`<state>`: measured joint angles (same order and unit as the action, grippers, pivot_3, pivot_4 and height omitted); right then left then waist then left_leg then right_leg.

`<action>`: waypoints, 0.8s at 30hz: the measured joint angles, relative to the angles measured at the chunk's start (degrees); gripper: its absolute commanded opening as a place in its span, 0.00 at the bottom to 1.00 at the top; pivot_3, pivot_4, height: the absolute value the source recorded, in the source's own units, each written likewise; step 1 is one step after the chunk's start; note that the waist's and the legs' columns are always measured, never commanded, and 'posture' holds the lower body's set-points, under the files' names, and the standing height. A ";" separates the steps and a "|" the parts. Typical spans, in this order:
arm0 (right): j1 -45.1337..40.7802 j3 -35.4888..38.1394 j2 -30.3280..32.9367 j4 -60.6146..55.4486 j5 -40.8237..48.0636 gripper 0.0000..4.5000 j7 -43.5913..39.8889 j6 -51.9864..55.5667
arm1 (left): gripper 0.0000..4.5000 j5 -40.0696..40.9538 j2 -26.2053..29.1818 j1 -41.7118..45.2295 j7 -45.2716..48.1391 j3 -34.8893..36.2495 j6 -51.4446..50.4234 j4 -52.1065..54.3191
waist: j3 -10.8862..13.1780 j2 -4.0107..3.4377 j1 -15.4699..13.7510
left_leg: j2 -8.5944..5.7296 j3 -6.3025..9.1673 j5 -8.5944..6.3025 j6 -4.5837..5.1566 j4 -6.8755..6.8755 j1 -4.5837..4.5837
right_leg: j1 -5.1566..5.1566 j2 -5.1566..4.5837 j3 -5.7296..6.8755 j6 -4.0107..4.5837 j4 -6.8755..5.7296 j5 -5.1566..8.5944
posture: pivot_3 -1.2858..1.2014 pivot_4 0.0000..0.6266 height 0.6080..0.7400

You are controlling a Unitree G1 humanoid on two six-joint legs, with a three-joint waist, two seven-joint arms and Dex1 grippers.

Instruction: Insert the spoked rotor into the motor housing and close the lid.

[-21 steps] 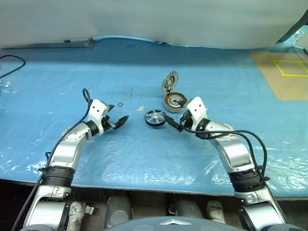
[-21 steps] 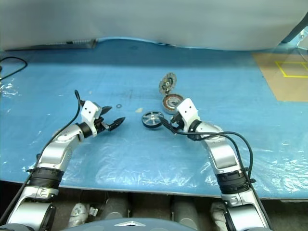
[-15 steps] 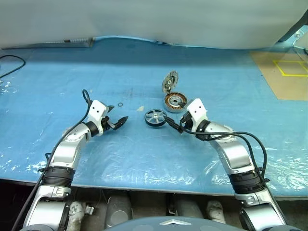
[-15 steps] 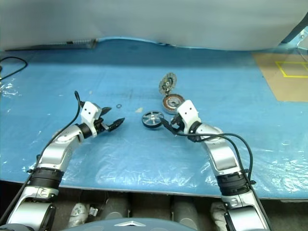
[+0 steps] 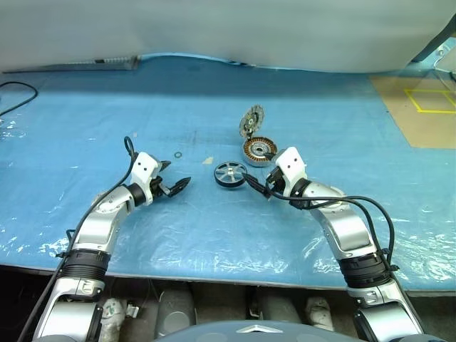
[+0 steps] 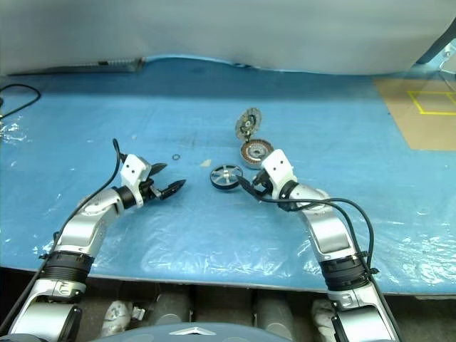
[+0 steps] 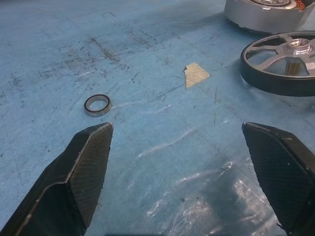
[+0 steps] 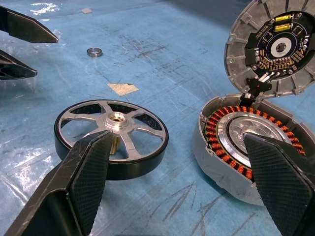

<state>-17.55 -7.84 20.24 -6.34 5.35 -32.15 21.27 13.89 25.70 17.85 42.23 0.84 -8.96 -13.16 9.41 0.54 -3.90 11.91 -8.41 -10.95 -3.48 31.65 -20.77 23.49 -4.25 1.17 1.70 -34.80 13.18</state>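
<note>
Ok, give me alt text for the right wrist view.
The open right gripper faces a spoked wheel lying flat on the blue table, beside a motor housing with copper windings. Its ribbed lid stands open.

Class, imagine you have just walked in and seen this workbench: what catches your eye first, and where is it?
The motor housing draws the eye, its orange-copper windings bright on the blue table, with the ribbed lid standing open at its far edge. Just beside it, to the robot's left, the spoked rotor lies flat. Both open claws face them: the right claw close to the rotor, the left claw further off.
</note>
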 measured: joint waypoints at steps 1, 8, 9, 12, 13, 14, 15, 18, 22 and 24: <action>0.00 0.00 0.00 0.00 -0.01 1.00 0.00 -0.01 | 0.99 -0.02 0.00 0.00 0.00 0.00 0.00 0.00 | 0.00 0.00 0.00 | 0.00 0.00 0.00 0.00 0.00 0.00 | 0.00 0.00 0.00 0.00 0.00 0.00 | 0.52 0.24 1.00; 0.00 0.00 0.01 0.00 -0.22 1.00 0.38 -0.02 | 0.99 -0.19 0.01 0.01 0.03 -0.03 0.00 -0.01 | 0.00 0.00 0.00 | 0.00 0.00 0.00 0.00 0.02 0.00 | 0.00 0.00 0.00 0.00 -0.01 0.00 | 0.52 0.24 1.00; 0.00 0.00 0.01 0.00 -0.30 1.00 0.50 -0.02 | 0.99 -0.25 0.00 0.01 0.03 -0.04 0.00 -0.01 | 0.00 0.00 0.00 | 0.00 0.00 0.00 0.00 0.02 0.00 | 0.00 0.00 0.00 0.00 -0.02 0.00 | 0.52 0.24 1.00; -0.01 0.00 0.25 0.01 -0.60 1.00 0.55 -0.02 | 0.99 -0.42 0.00 0.01 0.03 -0.07 0.07 -0.03 | 0.00 0.00 0.00 | 0.00 0.00 0.00 0.00 0.02 0.00 | 0.00 0.00 0.00 0.00 -0.02 0.00 | 0.52 0.24 1.00; -0.04 0.00 0.54 0.07 -0.83 1.00 0.53 -0.02 | 0.99 -0.47 0.00 0.01 0.03 -0.07 0.16 -0.05 | 0.00 0.00 -0.01 | 0.00 0.00 0.00 0.00 0.03 -0.01 | 0.00 0.00 0.00 -0.01 -0.02 -0.01 | 0.52 0.24 1.00; -0.21 -0.02 1.15 0.31 -1.06 1.00 0.39 0.02 | 0.99 -0.50 -0.01 0.01 0.03 -0.07 0.27 -0.05 | 0.00 0.00 -0.01 | 0.00 0.00 0.00 0.00 0.03 -0.01 | 0.00 0.00 0.00 -0.01 -0.02 -0.01 | 0.52 0.24 1.00; -0.44 -0.02 1.79 0.55 -1.23 1.00 0.20 0.10 | 0.99 -0.55 -0.01 0.01 0.03 -0.08 0.29 -0.05 | 0.00 0.00 -0.01 | -0.01 0.00 0.00 0.00 0.04 -0.01 | -0.01 0.00 -0.01 0.00 -0.02 -0.01 | 0.52 0.24 1.00; -2.44 -0.03 4.39 2.03 -1.94 1.00 -1.10 0.36 | 0.99 -0.69 -0.04 0.01 0.03 -0.11 0.32 -0.05 | 0.00 0.00 0.02 | 0.00 0.00 0.00 0.00 0.08 0.01 | -0.01 0.00 -0.01 0.00 -0.05 0.00 | 0.52 0.24 1.00; -6.29 -0.23 9.29 4.37 -3.18 1.00 -4.79 0.16 | 0.99 -0.73 -0.09 0.00 0.02 -0.13 0.33 -0.04 | 0.00 0.00 0.00 | 0.00 0.00 0.00 0.01 0.13 -0.01 | -0.02 0.00 -0.02 0.01 -0.07 -0.01 | 0.52 0.24 1.00; -8.43 -0.92 12.30 5.83 -3.55 1.00 -8.26 -0.29 | 0.99 -0.74 -0.12 -0.12 0.02 -0.13 0.33 -0.01 | 0.00 0.00 0.00 | 0.00 0.00 0.00 0.01 0.15 -0.02 | -0.02 0.00 -0.02 0.01 -0.07 -0.01 | 0.52 0.24 1.00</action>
<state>-25.98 -8.76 32.54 -0.51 1.80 -40.41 20.97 13.15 25.59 17.74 42.24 0.71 -8.63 -13.17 9.41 0.54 -3.90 11.92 -8.41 -10.95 -3.47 31.80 -20.79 23.47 -4.25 1.15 1.71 -34.87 13.17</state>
